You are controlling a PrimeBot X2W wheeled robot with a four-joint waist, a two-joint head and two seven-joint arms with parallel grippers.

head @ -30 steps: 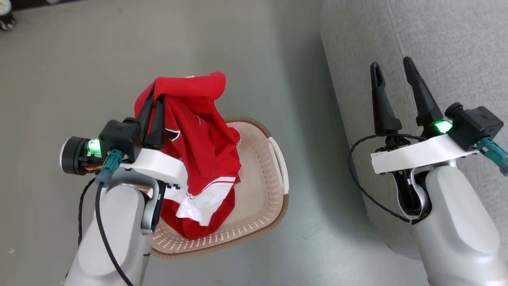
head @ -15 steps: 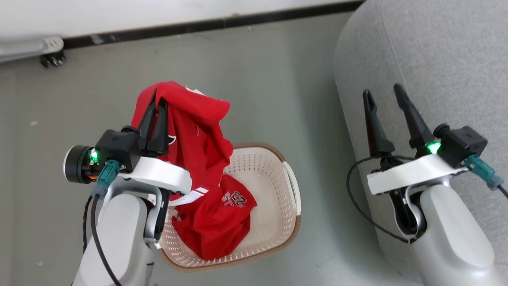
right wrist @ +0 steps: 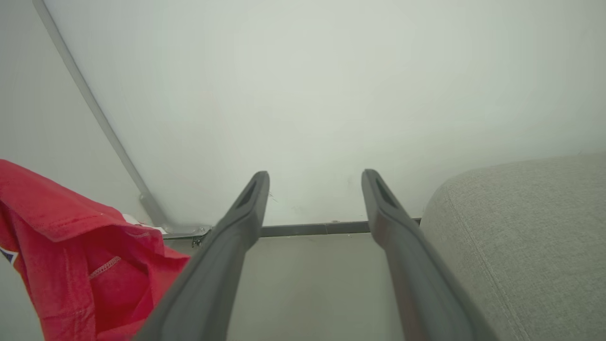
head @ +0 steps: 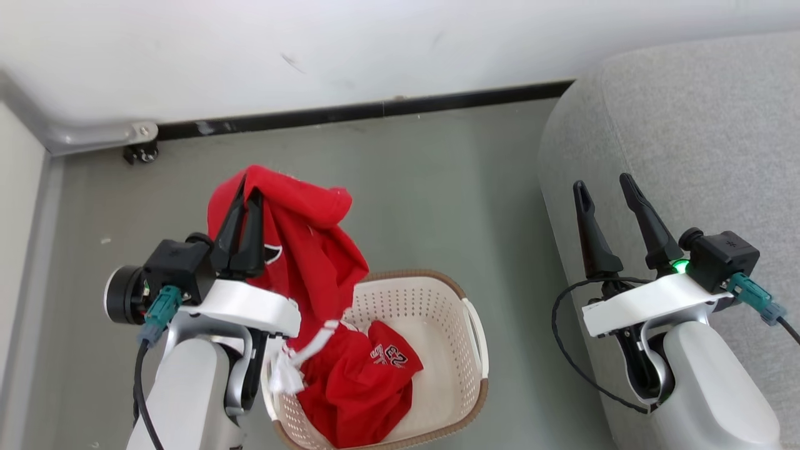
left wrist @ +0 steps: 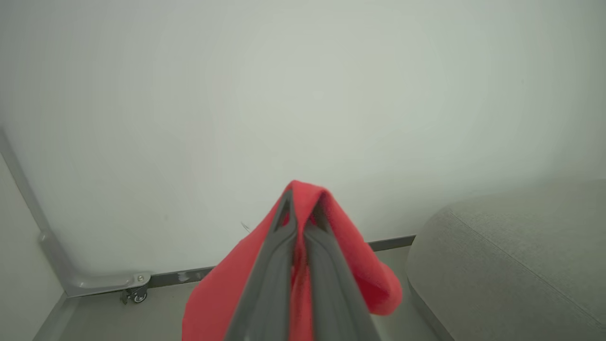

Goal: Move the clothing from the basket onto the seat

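My left gripper [head: 249, 195] is shut on a red piece of clothing [head: 303, 250], which hangs over the fingers and trails down into the cream basket [head: 462, 309] on the floor. More red clothing [head: 365, 390] with a white "23" print lies inside the basket. In the left wrist view the red clothing [left wrist: 350, 251] drapes over the closed left gripper [left wrist: 300, 208]. My right gripper [head: 603, 187] stands open and empty over the left edge of the grey seat [head: 687, 137]. The right wrist view shows the right gripper [right wrist: 315, 182] with its fingers wide apart, the seat [right wrist: 521, 227] to its right and the held clothing [right wrist: 71, 265] at the left.
A white wall [head: 312, 50] with a dark baseboard [head: 350, 112] runs across the back. A grey metal frame with a small caster [head: 139, 152] stands at the back left corner. Grey floor [head: 437, 200] lies between basket and seat.
The camera has tilted up, bringing the wall and baseboard into view. The left gripper has lifted the held garment higher, uncovering the clothing that lies in the basket.
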